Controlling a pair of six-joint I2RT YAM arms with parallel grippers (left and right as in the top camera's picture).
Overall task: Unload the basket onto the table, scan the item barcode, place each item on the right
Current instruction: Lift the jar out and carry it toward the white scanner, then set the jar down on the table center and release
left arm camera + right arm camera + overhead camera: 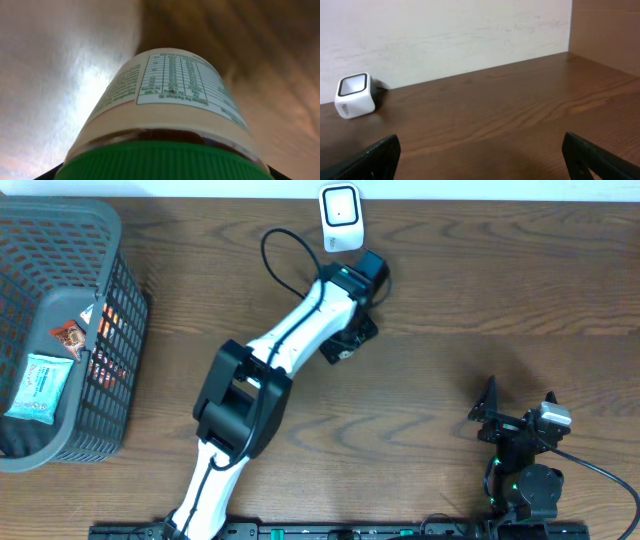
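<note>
**Asker:** What are you holding, and where?

**Me:** My left pincer (348, 338) is clenching the bottle (167, 100) by its cap end, out toward twelve o'clock on the table (480, 300). Only dark finger edges are showing at the bottom corners of the wrist view. I am judging the grasp from the bottle jutting straight out ahead of the camera.

**Asker:** How is it handling?

**Me:** I am treating it as stiff and fairly weighty, since something dark is showing under the shoulder and it looks filled. The wall is smooth and round, so it is likely to twist in the jaws. The ribbed green cap (160, 162) is offering better purchase, so that is where I am taking it. Whether it is glass or plastic, I cannot tell.

**Asker:** And its looks?

**Me:** Nearest me, the cap is filling the bottom of the frame. Beyond it a cream label (125, 85) is wrapping the body, with a white nutrition panel (175, 82) facing my camera. No barcode is showing on this side.

**Asker:** The scanner?

**Me:** The scanner (340, 218) is sitting farther on, near the pincer at its twelve o'clock.

**Asker:** Your other arm?

**Me:** My right pincer (482, 160) is lying released, jaws wide, at five o'clock on the table, well apart.
</note>
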